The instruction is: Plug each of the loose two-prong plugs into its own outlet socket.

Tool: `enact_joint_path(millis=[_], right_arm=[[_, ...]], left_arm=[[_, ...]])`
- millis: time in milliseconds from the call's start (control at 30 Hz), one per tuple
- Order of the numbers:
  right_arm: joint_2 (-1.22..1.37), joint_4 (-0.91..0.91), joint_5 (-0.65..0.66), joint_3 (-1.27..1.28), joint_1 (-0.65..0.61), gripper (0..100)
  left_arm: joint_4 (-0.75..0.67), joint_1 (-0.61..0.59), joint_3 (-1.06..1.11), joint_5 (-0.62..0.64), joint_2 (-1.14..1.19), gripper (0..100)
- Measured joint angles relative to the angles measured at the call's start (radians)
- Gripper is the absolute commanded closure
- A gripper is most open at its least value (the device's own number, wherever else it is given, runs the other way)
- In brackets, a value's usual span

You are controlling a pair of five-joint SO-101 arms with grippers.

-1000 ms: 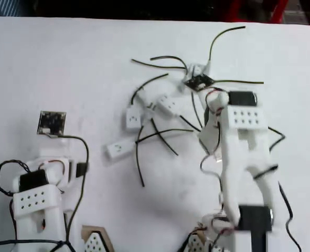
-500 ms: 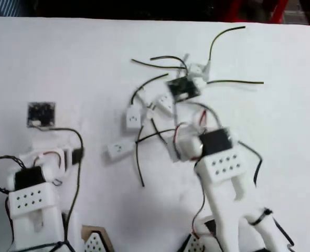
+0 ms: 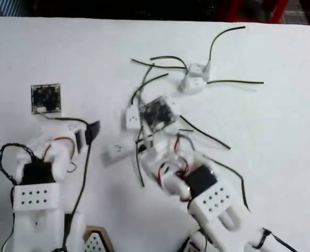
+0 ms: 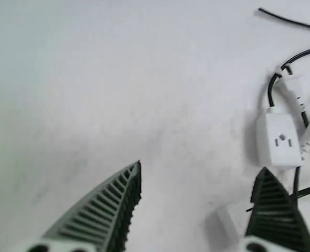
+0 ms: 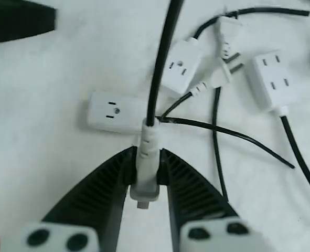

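White desk [image 3: 50, 47] from above, strewn with black cords [image 3: 233, 81] and white sockets. The left arm [image 3: 36, 181] sits at the near left and the right arm [image 3: 207, 197] at the near middle. One socket [image 3: 115, 151] lies between them, and a second socket [image 3: 134, 117] lies just beyond it.

Left wrist view: the left jaws are spread over bare desk, holding nothing. The second socket [image 4: 279, 142] lies face up off to one side of them.

Right wrist view: the right jaws pinch a plug [image 5: 146, 173], its long axis in line with them and its cord running away from the wrist. The socket [image 5: 115, 113] lies face up just past the tips, crosswise to the plug. The plug's prong end seems to face back toward the wrist, so it likely needs turning before it can go in. The right arm is the one placed to do it.

Since a second ago, the right arm has drawn back from the far cluster and swung toward the middle, dragging cords with it. The left arm has stretched farther out.
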Motion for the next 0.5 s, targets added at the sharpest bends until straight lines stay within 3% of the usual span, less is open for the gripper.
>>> enact_joint_path(millis=[333, 500], right_arm=[[-0.163, -0.123, 0.000, 0.155, -0.147, 98.1], [-0.166, -0.132, 0.000, 0.160, -0.144, 98.1]], left_arm=[[-0.044, 0.216, 0.000, 0.023, 0.000, 67], [0.021, 0.287, -0.031, 0.023, 0.000, 67]])
